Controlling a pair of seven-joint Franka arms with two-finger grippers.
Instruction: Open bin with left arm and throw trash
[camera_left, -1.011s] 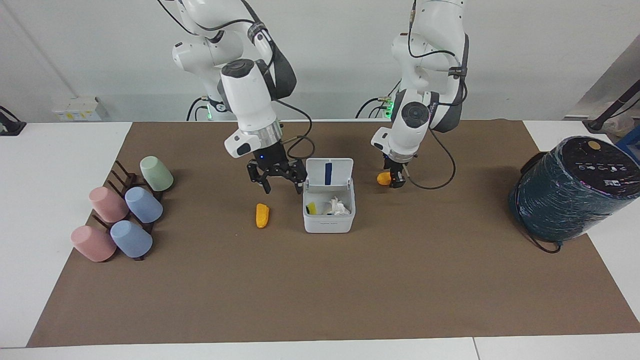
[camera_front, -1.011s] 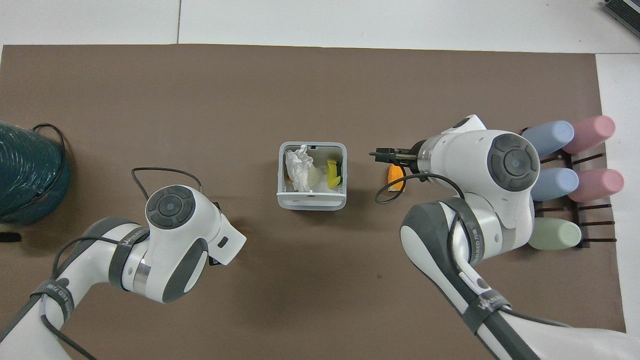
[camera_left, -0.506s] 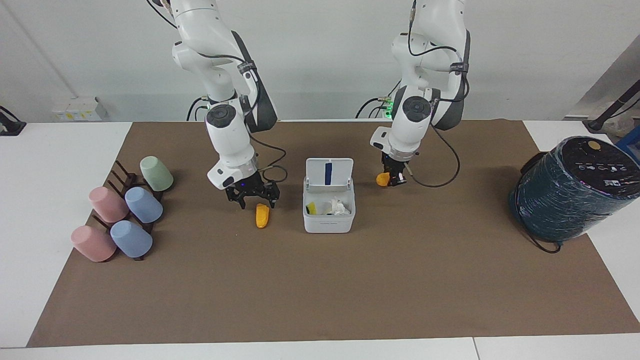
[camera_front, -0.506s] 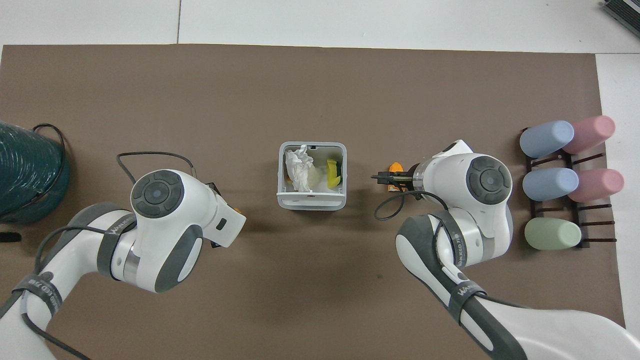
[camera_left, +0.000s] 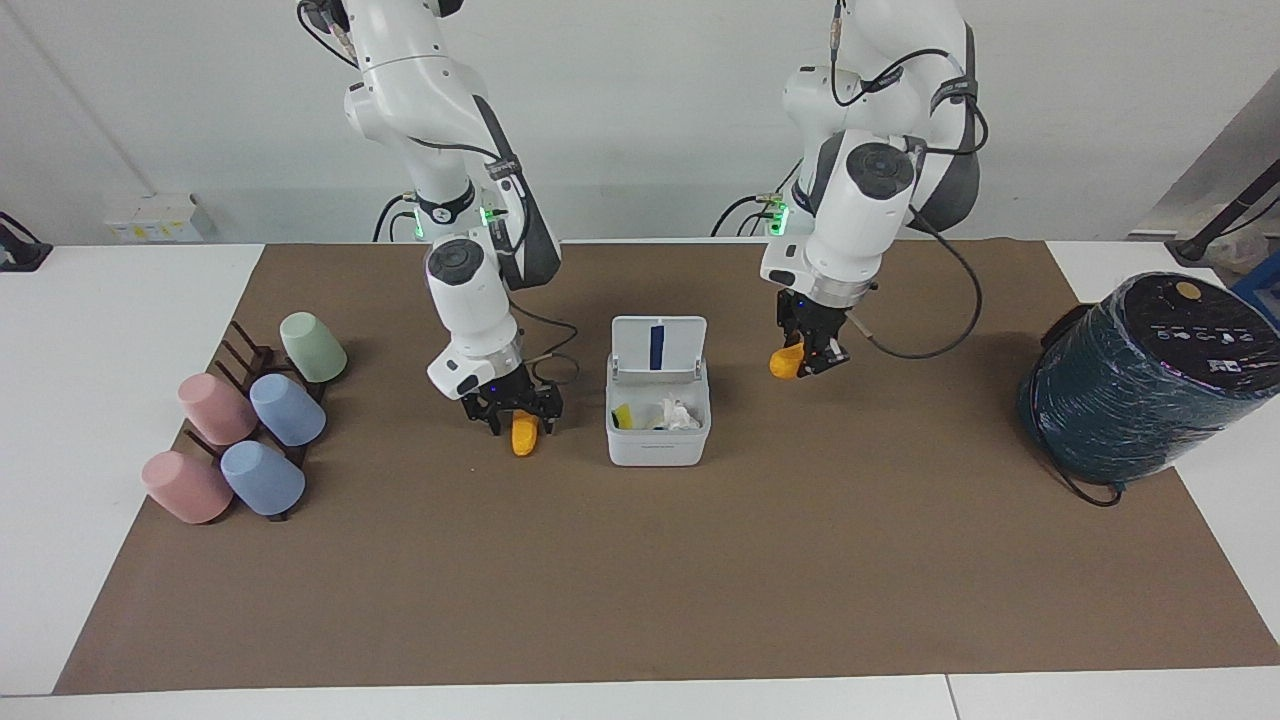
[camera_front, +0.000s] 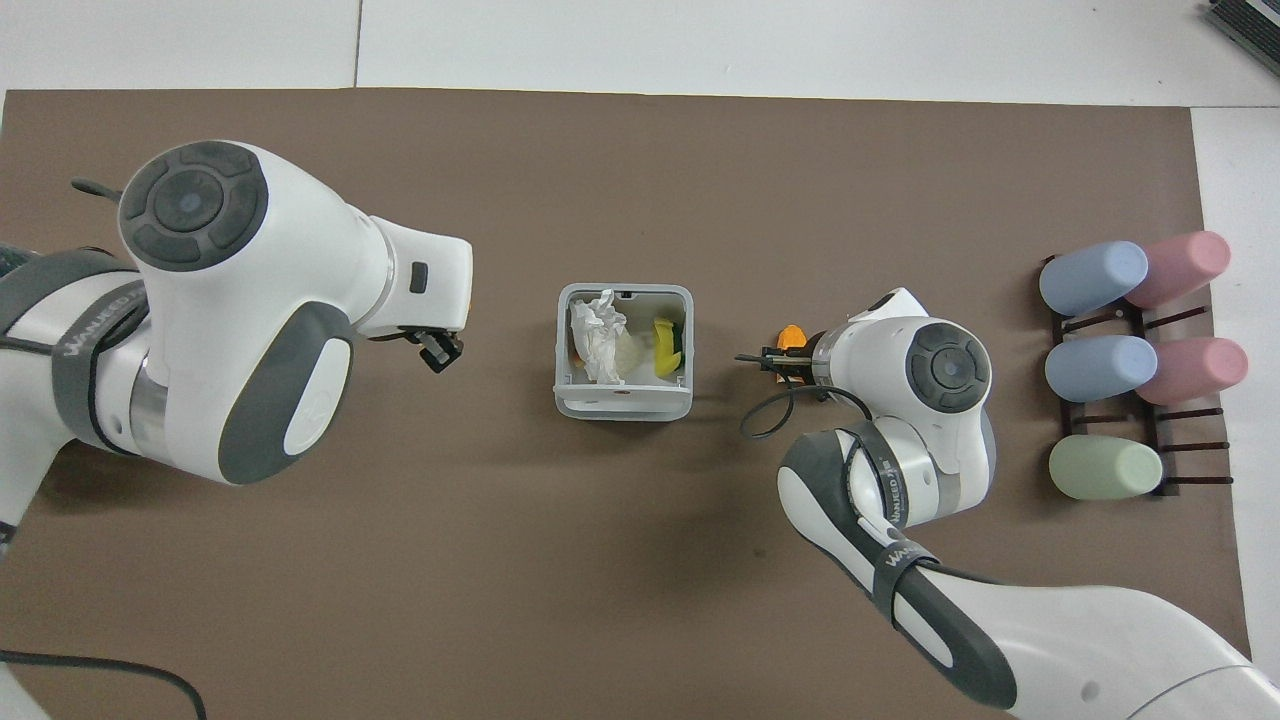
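Note:
The white bin (camera_left: 657, 447) stands mid-mat with its lid (camera_left: 657, 350) upright and open. Inside lie a yellow piece (camera_left: 622, 415) and crumpled white paper (camera_left: 678, 413). My left gripper (camera_left: 805, 362) is shut on an orange piece (camera_left: 786, 363), held above the mat beside the bin toward the left arm's end. My right gripper (camera_left: 517, 416) is open, low on the mat, its fingers straddling the second orange piece (camera_left: 523, 438) beside the bin toward the right arm's end. In the overhead view the bin (camera_front: 623, 405), right gripper (camera_front: 775, 360), that piece (camera_front: 792, 335) and left gripper (camera_front: 440, 350) show.
A dark rack with several pastel cups (camera_left: 250, 430) lies at the right arm's end of the mat. A big dark teal wrapped cylinder (camera_left: 1140, 380) stands at the left arm's end, with a cable on the mat by it.
My right gripper moved from beside the bin's lid down onto the orange piece. My left arm rose, lifting its orange piece off the mat.

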